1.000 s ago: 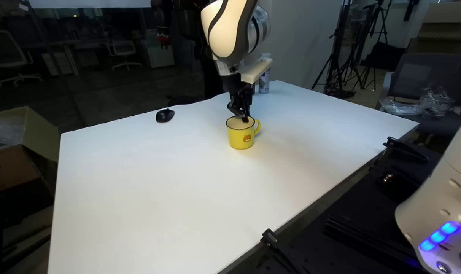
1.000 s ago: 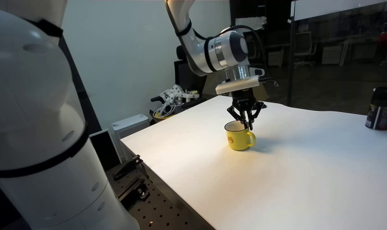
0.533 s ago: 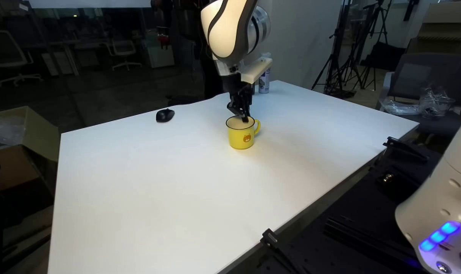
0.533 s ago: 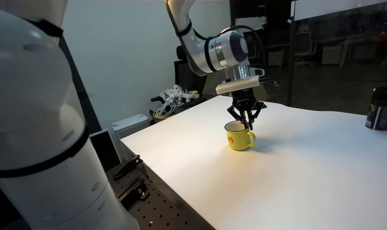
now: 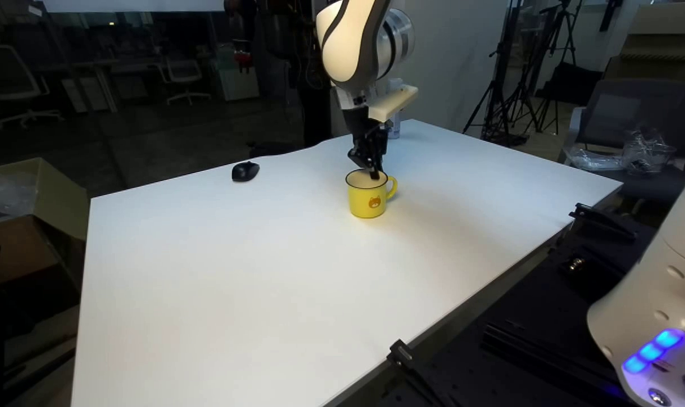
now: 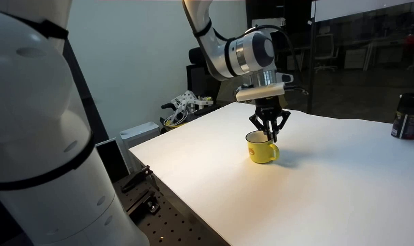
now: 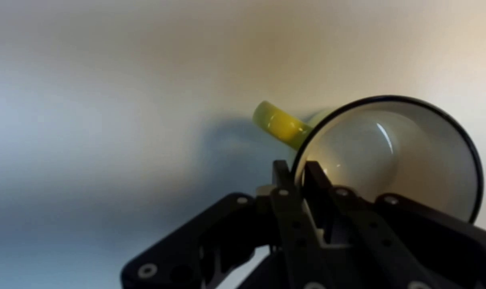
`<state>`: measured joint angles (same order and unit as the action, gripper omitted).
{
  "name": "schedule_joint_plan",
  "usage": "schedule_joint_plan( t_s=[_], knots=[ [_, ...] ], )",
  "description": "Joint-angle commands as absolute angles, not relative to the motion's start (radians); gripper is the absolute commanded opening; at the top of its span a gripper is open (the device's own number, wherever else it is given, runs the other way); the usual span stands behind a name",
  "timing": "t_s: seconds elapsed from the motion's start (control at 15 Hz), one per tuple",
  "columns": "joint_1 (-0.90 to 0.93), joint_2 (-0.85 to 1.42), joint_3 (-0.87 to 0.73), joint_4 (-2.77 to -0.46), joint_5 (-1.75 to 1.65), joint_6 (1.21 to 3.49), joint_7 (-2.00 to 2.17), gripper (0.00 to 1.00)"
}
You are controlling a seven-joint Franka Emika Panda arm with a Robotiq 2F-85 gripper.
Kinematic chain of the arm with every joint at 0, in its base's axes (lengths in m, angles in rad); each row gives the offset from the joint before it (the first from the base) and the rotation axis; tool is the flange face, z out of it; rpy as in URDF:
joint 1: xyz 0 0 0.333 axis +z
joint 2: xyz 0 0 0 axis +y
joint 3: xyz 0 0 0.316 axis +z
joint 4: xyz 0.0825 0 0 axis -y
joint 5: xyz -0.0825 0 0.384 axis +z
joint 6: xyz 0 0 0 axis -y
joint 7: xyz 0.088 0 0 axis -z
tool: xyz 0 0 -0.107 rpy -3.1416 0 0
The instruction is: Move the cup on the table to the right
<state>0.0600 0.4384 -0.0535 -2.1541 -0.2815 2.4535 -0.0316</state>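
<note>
Shifted farther right of the black mouse [image 5: 245, 171] since half a second ago: yellow cup [image 5: 367, 203] and jaws together. Upright on or just over the white desk [image 5: 224, 271], cannot tell which. Glossy, round, dark-rimmed, pale inside, printed with an orange face, handle away from the mouse. Pinched by its wall between narrow-set jaws. Farther right of the mouse, a pale can [image 5: 395, 129].

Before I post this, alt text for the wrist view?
A black gripper pinches the wall of a mug, seen from above, one finger inside and one outside. The mug has a dark rim, pale interior and yellow handle pointing upper left. A bluish shadow lies beside it on the pale table.
</note>
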Motion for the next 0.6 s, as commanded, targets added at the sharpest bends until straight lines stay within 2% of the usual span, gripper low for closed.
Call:
schedule_joint_plan(
  t_s=[0.0, 0.53],
  knots=[
    [0.002, 0.396, -0.082, -2.209, -0.224, 2.484, 0.004, 0.04],
    [-0.126, 0.368, -0.150, -2.283, -0.062, 2.564, 0.026, 0.04]
  ],
)
